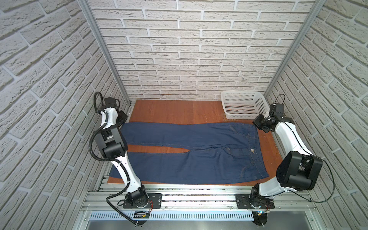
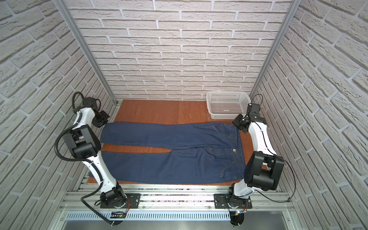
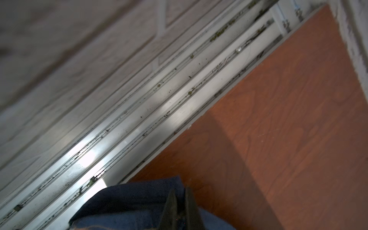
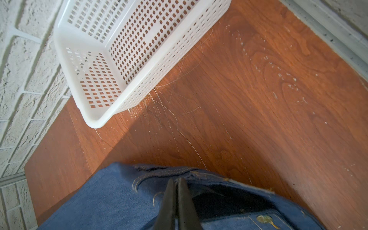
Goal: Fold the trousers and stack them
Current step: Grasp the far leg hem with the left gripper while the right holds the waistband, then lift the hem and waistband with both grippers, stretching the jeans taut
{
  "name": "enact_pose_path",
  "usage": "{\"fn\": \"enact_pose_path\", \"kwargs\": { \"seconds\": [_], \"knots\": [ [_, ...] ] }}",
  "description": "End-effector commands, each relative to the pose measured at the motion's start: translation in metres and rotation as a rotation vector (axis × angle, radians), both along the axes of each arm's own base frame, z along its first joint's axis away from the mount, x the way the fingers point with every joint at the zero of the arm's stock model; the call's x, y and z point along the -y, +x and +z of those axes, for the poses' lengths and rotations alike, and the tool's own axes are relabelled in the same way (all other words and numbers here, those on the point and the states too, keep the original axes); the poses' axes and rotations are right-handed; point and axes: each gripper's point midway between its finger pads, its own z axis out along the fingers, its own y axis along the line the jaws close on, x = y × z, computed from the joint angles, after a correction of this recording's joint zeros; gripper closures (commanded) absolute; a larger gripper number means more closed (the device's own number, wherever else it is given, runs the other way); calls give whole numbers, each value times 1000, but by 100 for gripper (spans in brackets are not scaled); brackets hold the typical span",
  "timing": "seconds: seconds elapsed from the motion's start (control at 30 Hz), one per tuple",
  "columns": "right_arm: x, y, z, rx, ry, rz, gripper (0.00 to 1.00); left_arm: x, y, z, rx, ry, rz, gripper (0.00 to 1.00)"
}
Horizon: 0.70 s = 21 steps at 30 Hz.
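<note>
Both top views: long dark blue denim trousers (image 1: 189,159) (image 2: 169,165) with tan stitching are spread unfolded across the reddish-brown wood-grain table board (image 1: 169,111) (image 2: 149,111), the far leg's edge held up off it by both grippers. The waist is at the right and the hems at the left. A small round metal button (image 1: 252,150) (image 2: 234,149) shows by the waistband. The legs lie side by side with a thin wedge of board between them. A white perforated rectangular plastic basket (image 1: 244,115) (image 2: 227,115) sits upper right of the board, just beyond the waist and clear of the cloth. Grey brick-pattern walls close three sides.

The white left arm with black joints crosses the near leg's hem end and hides part of it. The left gripper (image 1: 121,117) (image 2: 102,120) sits at the far leg's hem, centre-left. The right arm's elbow is at lower right, and the right gripper (image 1: 258,124) (image 2: 239,123) is at the far waist corner. The jaw gap is unreadable from these views.

Left wrist, blurry: the left gripper (image 3: 180,191) has black tapered fingers clenched on a bunched fold of the trousers (image 3: 129,199). The cloth hangs at the board (image 3: 278,139) edge, partly over dusty slotted aluminium rails (image 3: 119,123).

Right wrist: the right gripper (image 4: 176,182) has its fingers pinched together, grasping the stitched waistband of the trousers (image 4: 99,199). The basket (image 4: 99,89) is near but apart, with scratched board (image 4: 258,119) between it and the denim.
</note>
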Motion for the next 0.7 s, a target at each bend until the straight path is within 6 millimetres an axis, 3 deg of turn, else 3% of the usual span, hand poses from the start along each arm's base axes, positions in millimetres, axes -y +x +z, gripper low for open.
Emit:
{"fn": "enact_pose_path", "kwargs": {
  "seconds": [0.0, 0.17, 0.27, 0.67],
  "knots": [
    [13, 3, 25, 61, -22, -46, 95, -28, 3, 21, 142, 21, 94, 100],
    [24, 18, 55, 148, -35, -73, 95, -39, -1, 42, 216, 14, 118, 100],
    [31, 30, 63, 178, -39, -88, 95, -42, 9, 51, 255, -11, 118, 100],
    [61, 96, 81, 351, -55, -132, 95, -39, 91, 115, 496, -76, 33, 100]
  ]
}}
